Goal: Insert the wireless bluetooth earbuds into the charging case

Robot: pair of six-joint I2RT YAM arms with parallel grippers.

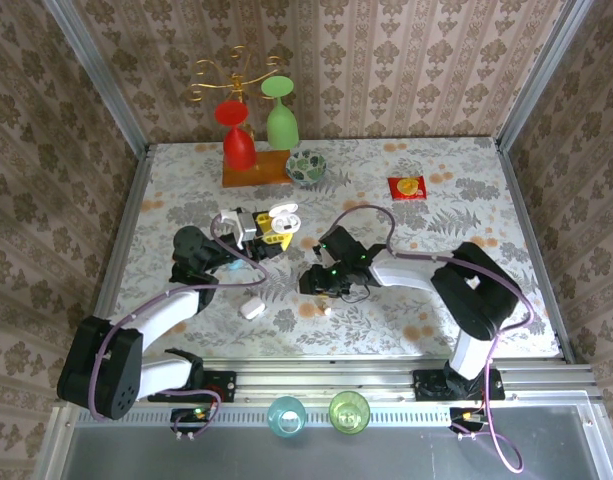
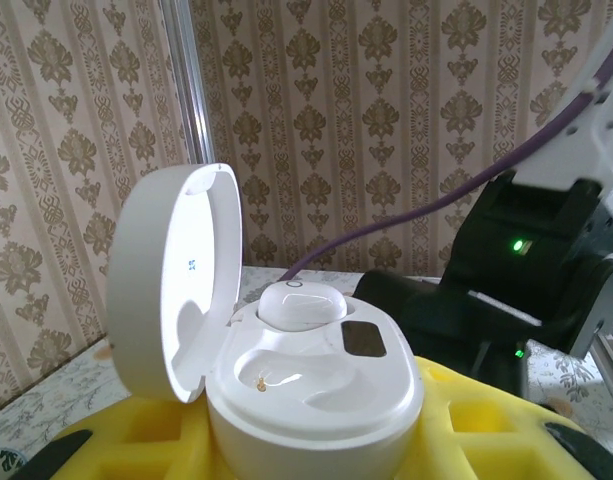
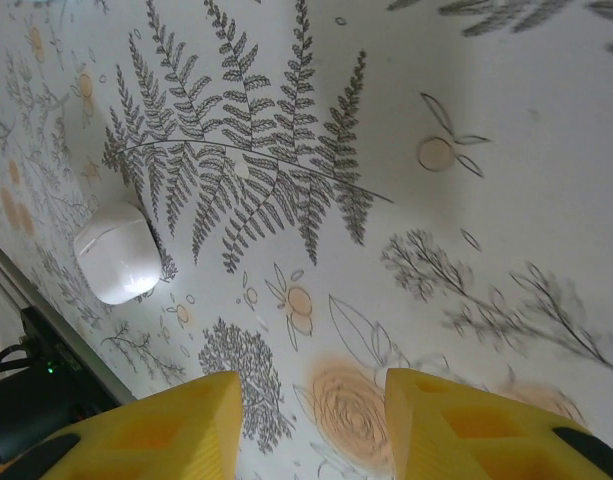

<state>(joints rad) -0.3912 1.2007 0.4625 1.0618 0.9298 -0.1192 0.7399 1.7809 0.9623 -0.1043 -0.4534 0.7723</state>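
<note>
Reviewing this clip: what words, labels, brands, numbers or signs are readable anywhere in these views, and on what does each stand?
No text is legible in any view.
Charging case, inside of its open lid: a tiny blue mark, too small to read.
Dark window on the case: blank.
Red card: a yellow figure, no readable words.

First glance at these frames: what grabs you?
The open charging case, clamped in the left gripper left of table centre, has one earbud seated in its far slot and the near slot empty. At the back left, a red glass and a green glass sit upside down on a gold rack. The right gripper hangs open over the fern-print table, near a closed white case.
</note>
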